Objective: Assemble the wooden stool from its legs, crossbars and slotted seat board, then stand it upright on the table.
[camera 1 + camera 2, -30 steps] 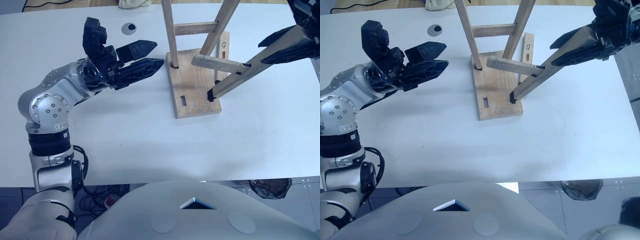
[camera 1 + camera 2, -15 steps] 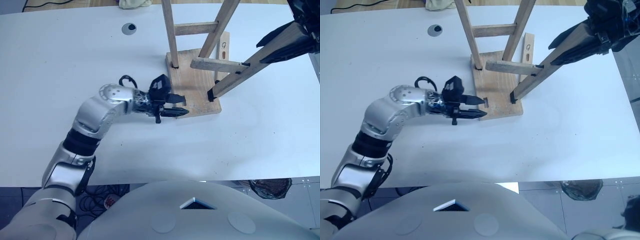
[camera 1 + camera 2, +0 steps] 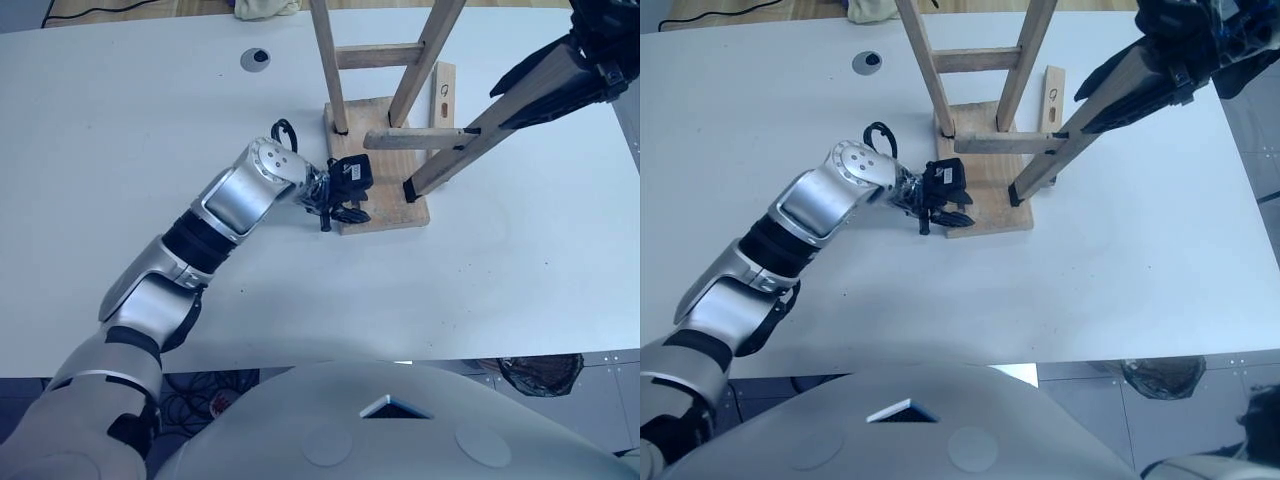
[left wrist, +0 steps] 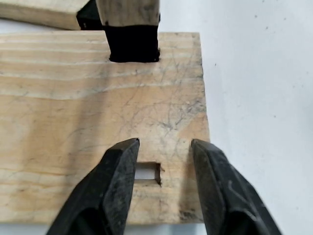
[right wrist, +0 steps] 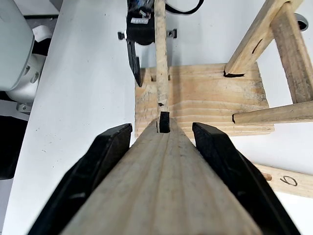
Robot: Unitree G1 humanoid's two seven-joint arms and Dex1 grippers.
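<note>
Surface (image 3: 150,150), white, carrying every item listed.

Seat board (image 3: 385,185), flat on the surface, directly under and ahead of the left fingers.

Upright legs (image 3: 328,60), two, socketed in the board along the edge farthest from the left fingers, joined higher up by a crossbar (image 3: 380,55).

Tilted leg (image 3: 455,160), pinched along its upper length by the right fingers (image 3: 522,84), which press against its two opposite sides. Its dark lower end sits at a slot in a board corner, down the leg from those fingers.

Second crossbar (image 3: 415,138), roughly level, fixed into the tilted leg below the right fingers. Its other end lies above the board, near the left fingers.

Loose wooden strip (image 3: 442,95), flat on the surface just beside the board, on the side away from the left fingers.

Left fingers (image 3: 352,205), spread apart and holding nothing, low at the board's near corner. Whether they touch the wood cannot be told.

Cloth (image 3: 265,8), pale, at the far edge of the surface, well apart from both sets of fingers.

Round hole (image 3: 260,59) in the surface, well apart from the left fingers.

Empty slot (image 4: 146,171), rectangular, cut near the board's edge, lying between the two spread left fingertips.
</note>
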